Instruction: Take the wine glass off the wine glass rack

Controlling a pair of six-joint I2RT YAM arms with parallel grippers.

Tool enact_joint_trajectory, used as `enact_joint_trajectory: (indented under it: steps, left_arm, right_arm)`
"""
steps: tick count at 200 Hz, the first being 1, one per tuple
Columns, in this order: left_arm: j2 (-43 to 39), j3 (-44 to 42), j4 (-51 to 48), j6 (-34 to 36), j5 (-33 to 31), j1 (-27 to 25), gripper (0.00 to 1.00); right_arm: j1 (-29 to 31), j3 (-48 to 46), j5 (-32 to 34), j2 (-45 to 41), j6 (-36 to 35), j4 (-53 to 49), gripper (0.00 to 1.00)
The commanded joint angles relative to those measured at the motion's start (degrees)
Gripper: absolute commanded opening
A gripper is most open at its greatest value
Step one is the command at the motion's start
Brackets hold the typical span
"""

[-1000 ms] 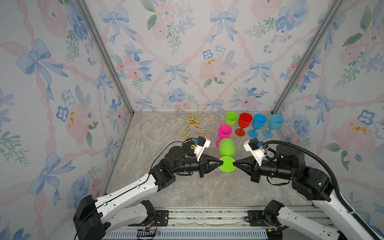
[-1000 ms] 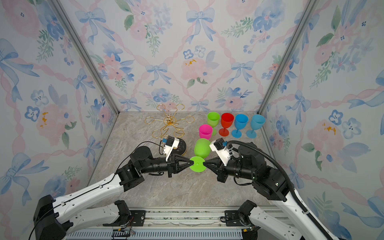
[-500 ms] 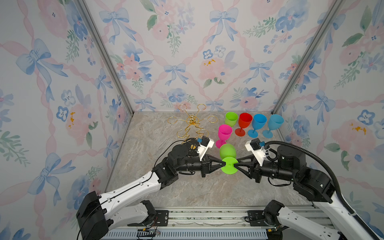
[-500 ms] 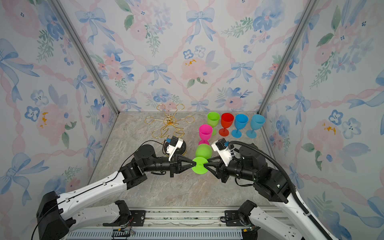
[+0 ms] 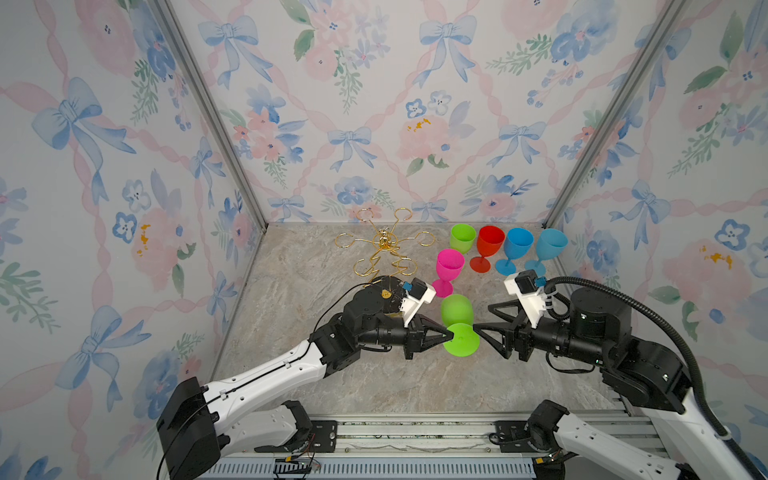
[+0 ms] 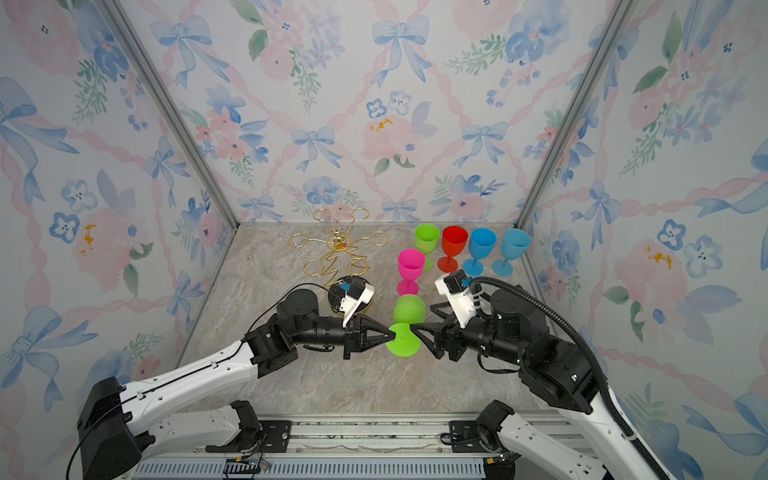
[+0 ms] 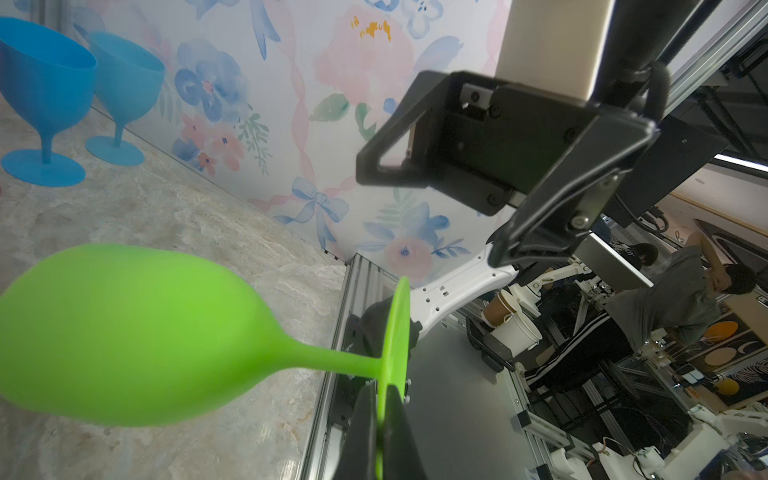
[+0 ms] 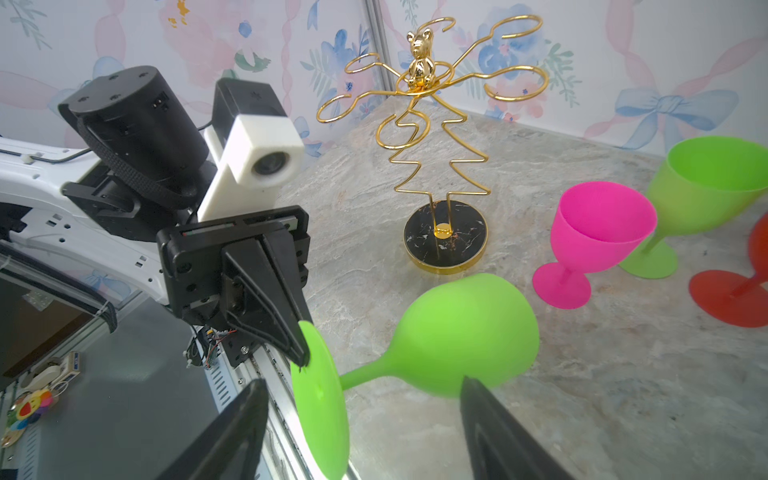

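Off wine glass rack (image 5: 384,249): wine glass (image 5: 456,309) | my left gripper (image 5: 449,333) pinches its foot | my right gripper (image 8: 362,381) agape, empty | set-down on worktop (image 5: 316,291) pending

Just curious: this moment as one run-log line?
left gripper: shut on wine glass foot | right gripper: open | wine glass rack: empty

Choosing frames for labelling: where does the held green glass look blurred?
Left wrist view: green wine glass bowl soft, blue glasses behind crisp. Right wrist view: its foot soft, wine glass rack sharp. Both top views: sharp, evenly lit.
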Motion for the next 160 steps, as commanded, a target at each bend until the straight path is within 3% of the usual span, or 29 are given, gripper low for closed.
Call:
enact_joint_trajectory:
  steps: [1,51,104,160]
  left_arm:
    - [0.6,4.5,-9.8,11.9,-3.0,-2.5,0.00]
    - [-3.6,1.6,-12.8,29.2,-15.1,-6.1,0.00]
    - [-10.8,-3.9,-12.8,42.1,-28.9,-7.4,0.00]
    - [-10.1,-7.6,-12.6,56.0,-42.3,-16.6,0.00]
  right_arm:
    - [-0.3,2.1,3.4,0.7,1.7,-2.6,0.77]
    - [-4.8,4.8,6.7,3.0,5.1,-5.4,0.78]
    - [-14.4,7.6,-1.2,10.8,8.6,-7.1,0.78]
    - [-16.9,11.8,-6.2,17.7,10.0,-8.3,0.77]
